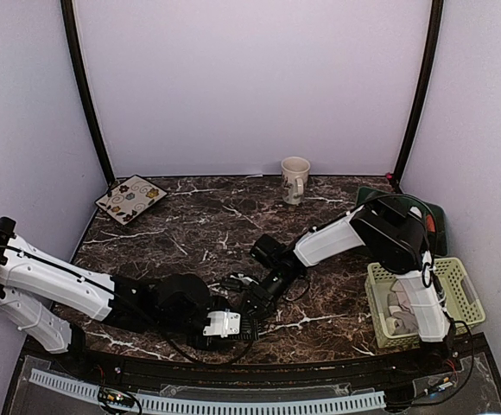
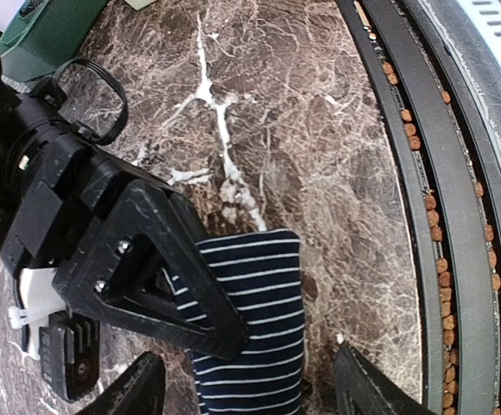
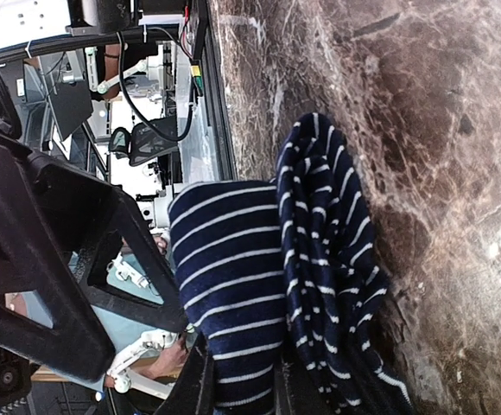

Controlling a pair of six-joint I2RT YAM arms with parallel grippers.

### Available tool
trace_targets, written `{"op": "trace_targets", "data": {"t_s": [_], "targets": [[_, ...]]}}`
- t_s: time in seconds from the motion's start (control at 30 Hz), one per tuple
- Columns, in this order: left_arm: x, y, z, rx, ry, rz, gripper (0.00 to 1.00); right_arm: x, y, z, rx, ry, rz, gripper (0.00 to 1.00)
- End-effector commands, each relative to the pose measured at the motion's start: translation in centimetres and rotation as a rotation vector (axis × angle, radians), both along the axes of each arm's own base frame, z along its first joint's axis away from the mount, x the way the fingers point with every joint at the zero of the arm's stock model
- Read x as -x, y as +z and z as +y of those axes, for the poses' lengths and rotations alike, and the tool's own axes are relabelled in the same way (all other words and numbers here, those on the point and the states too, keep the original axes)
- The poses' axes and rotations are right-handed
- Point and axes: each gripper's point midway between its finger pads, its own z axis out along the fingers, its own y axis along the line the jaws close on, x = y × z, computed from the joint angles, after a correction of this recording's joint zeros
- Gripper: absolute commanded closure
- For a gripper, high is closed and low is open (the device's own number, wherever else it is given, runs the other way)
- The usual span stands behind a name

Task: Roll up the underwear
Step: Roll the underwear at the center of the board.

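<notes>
Now, right pincer (image 1: 252, 304) tight on the navy striped underwear (image 2: 259, 285), left pincer (image 2: 249, 389) agape around it.

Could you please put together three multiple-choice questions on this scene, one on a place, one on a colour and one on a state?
1. Where on the table does the mug stand? A near edge; B far edge; C dead centre.
2. What colours is the underwear? A plain red; B yellow with dots; C navy with white stripes.
3. How is the left hand? A open; B shut on the mug; C out of view.
Answers: 1 B, the overhead view shows it at the table's back edge; 2 C, both wrist views show the stripes; 3 A, its fingers stand wide apart either side of the underwear.
</notes>
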Motion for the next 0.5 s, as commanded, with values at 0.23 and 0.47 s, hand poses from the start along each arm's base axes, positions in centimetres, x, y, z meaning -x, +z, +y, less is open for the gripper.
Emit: {"op": "trace_targets", "data": {"t_s": [0.23,0.47], "targets": [[0.9,-5.3,1.6,-0.224,0.005,0.099,0.47,0.1,-6.4,-2.1,0.194,-0.03,-0.104,1.0],[1.2,-6.7,3.6,-0.32,0.052,0.132,0.59,-0.1,-5.4,-1.9,0.165,-0.029,-0.122,0.98]]}}
